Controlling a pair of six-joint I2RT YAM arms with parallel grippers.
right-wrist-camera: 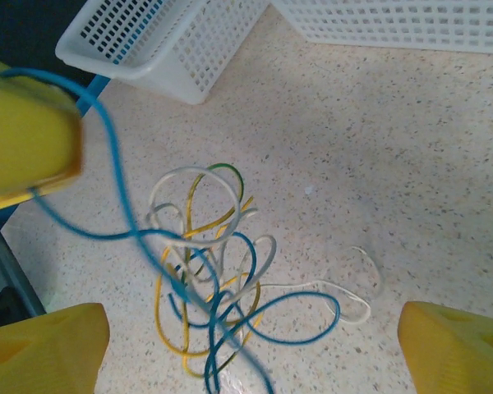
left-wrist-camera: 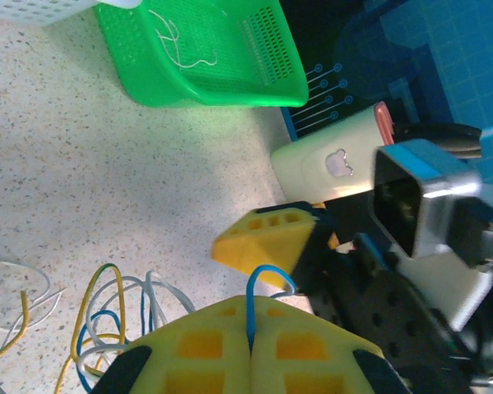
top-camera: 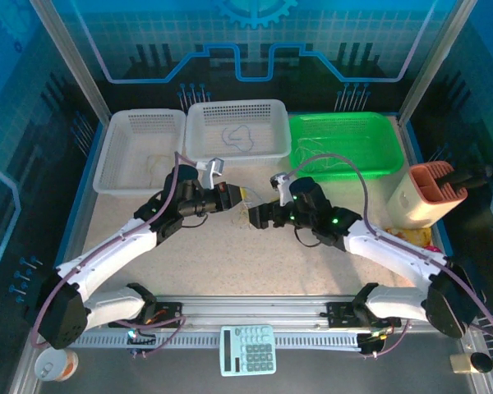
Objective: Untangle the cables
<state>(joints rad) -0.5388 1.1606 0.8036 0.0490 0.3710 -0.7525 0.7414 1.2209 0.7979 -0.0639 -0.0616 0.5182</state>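
Left hand (left-wrist-camera: pixel 251 349) pinching the blue cable (left-wrist-camera: pixel 261 281); right hand (right-wrist-camera: pixel 246 353) wide open over the tangle (right-wrist-camera: pixel 209 271) mid-desk; best pin the yellow cable (right-wrist-camera: pixel 158 305), then draw blue out slowly.

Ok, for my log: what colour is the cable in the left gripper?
Blue cable, best seen in left wrist view.

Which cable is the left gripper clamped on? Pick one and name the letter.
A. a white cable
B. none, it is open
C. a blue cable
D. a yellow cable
C: in the left wrist view the left gripper is shut, with the blue cable pinched in it and looping out above it.
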